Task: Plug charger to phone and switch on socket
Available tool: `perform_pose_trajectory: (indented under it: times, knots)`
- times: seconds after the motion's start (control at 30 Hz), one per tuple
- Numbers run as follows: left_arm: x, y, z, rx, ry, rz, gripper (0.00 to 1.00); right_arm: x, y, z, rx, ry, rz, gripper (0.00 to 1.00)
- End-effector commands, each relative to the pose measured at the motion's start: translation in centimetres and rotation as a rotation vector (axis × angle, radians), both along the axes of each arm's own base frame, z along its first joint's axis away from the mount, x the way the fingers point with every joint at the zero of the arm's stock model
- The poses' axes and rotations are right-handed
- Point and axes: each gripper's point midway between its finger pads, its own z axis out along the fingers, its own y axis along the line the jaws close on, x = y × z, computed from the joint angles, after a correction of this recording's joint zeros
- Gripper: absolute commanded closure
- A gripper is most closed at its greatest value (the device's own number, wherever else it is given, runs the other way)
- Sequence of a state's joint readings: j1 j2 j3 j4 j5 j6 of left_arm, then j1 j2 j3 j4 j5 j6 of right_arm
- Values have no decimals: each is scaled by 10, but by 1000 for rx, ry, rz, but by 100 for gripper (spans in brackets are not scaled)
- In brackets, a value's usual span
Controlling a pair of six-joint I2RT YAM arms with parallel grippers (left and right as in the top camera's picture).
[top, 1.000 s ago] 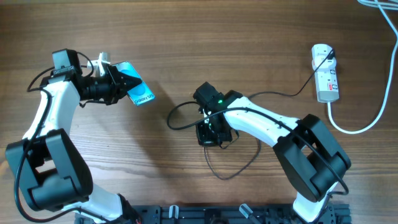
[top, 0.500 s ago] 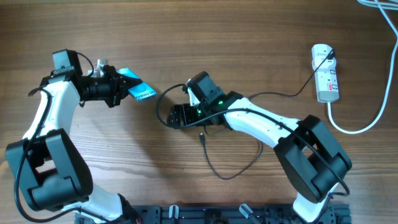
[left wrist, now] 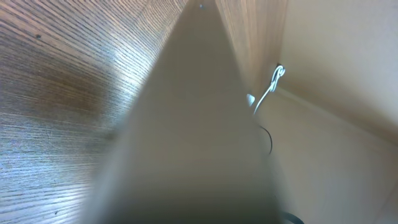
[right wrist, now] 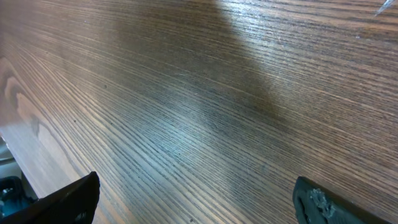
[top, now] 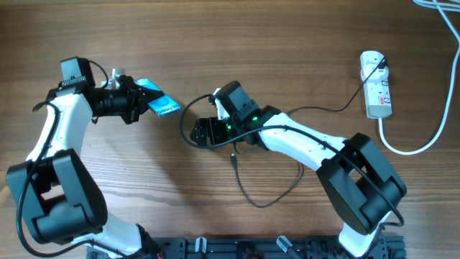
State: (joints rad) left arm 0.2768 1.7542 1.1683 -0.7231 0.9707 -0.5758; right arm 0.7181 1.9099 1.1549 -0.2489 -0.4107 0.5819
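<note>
Wood grain of the table (top: 287, 36) is all that shows between the fingers of the right gripper (top: 195, 134). Its jaws stand spread wide over the bare top and hold nothing. In the right wrist view the two dark fingertips (right wrist: 68, 199) sit at the lower corners with only tabletop between them.

The charger (top: 248, 196), a thin black cable, lies loose on the table behind that gripper. Its small connector tip (top: 233, 156) rests just behind the fingers, off to the side nearer the robot's base, and does not touch them. From the tip the cable loops back beneath the right arm.

The left gripper (top: 142, 98) is clamped on one end of the phone (top: 164, 107). The teal screen with its line of dark text sticks out past the fingertips at a tilt. A blurred grey wedge fills the middle of the left wrist view, probably the phone's edge close to the lens. The phone's free end points toward the right gripper, ahead of its open fingers, near them but apart.

The socket (top: 376, 85) lies well behind the right gripper, far beyond its arm. A black plug sits at one end of it and a thick white cable (top: 424, 144) runs off from the other.
</note>
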Motion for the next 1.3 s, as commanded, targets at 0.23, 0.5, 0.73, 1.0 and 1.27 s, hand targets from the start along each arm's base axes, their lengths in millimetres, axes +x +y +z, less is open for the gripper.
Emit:
perform_pose_trajectory:
  times: [0.23,0.5,0.73,1.0,1.27]
  knots:
    - [2,-1,12,-14,-37,1,96,2,-3,-7,-14,2,-7,0]
    - [6,0,13,-8,-58,0,96,2,-3,-7,-14,2,-7,0]
    - [6,0,13,-7,-63,0,96,2,-3,-7,-14,2,-7,1]
    - [8,14,7,41,-53,35,96,3,-3,-7,-15,2,-9,0]
    - [8,15,5,75,-94,4,96,3,-3,-7,-15,2,-9,0]
